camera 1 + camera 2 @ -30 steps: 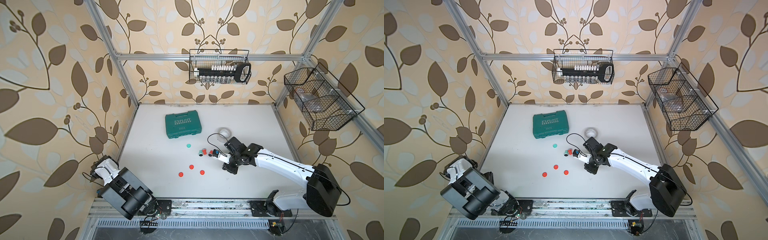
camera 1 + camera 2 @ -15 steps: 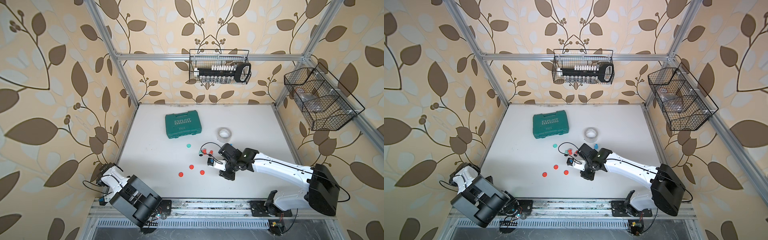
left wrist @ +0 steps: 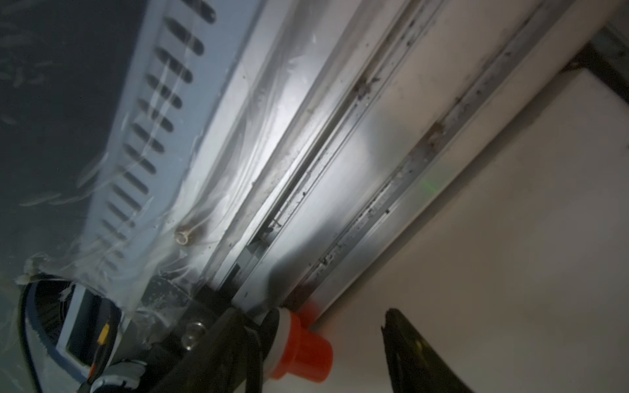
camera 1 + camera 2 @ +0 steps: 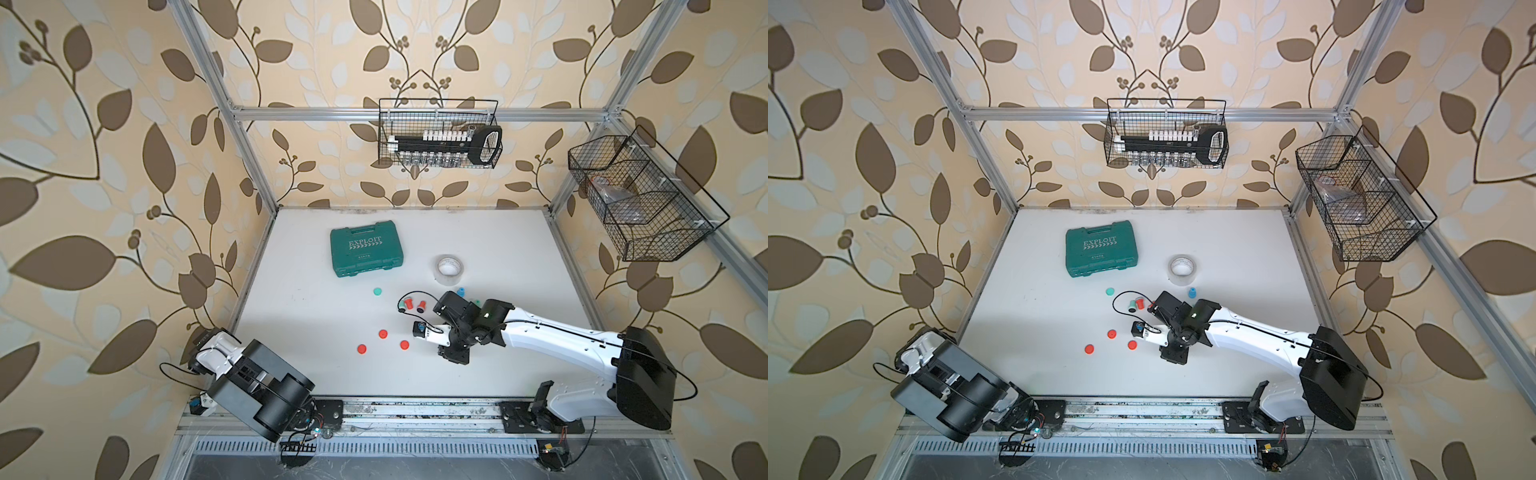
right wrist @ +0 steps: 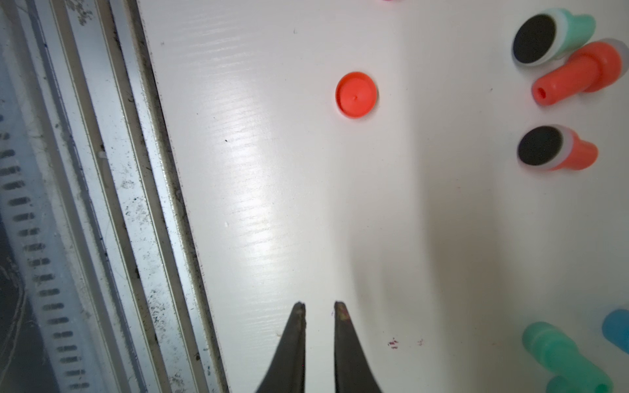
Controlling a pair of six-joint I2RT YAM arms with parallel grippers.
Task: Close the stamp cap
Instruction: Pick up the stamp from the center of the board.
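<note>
The left arm sits folded at the near left corner of the table (image 4: 498,249), and its wrist view shows what it is busy with: an orange stamp (image 3: 303,354) lies against one finger of the left gripper (image 3: 311,316), white collar toward that finger and stem pointing across the gap. The jaws stand spread, with clear space between the stamp and the other finger, so nothing is pinched; whether the stamp rests on the table edge or merely leans on the finger cannot be told, and both top views hide it under the arm. The right gripper (image 5: 318,308) hangs low over the table with its tips drawn nearly together and nothing between them; it points toward a loose red cap (image 5: 356,94) lying flat, well apart from the tips. That cap is probably the piece meant for the orange stamp, since the colours match; a second red cap (image 4: 382,333) and a third red cap (image 4: 362,348) lie near it, and a teal cap (image 4: 377,291) lies farther back. Beside the right arm a teal stamp (image 5: 551,37) and a red stamp (image 5: 558,149) lie on their sides with black pads bare, so they too are uncapped. The closing looks barely begun; stamp and cap are well apart, each nearest to a different arm. The green tool case (image 4: 368,248) and tape roll (image 4: 449,269) sit behind, out of the way.
</note>
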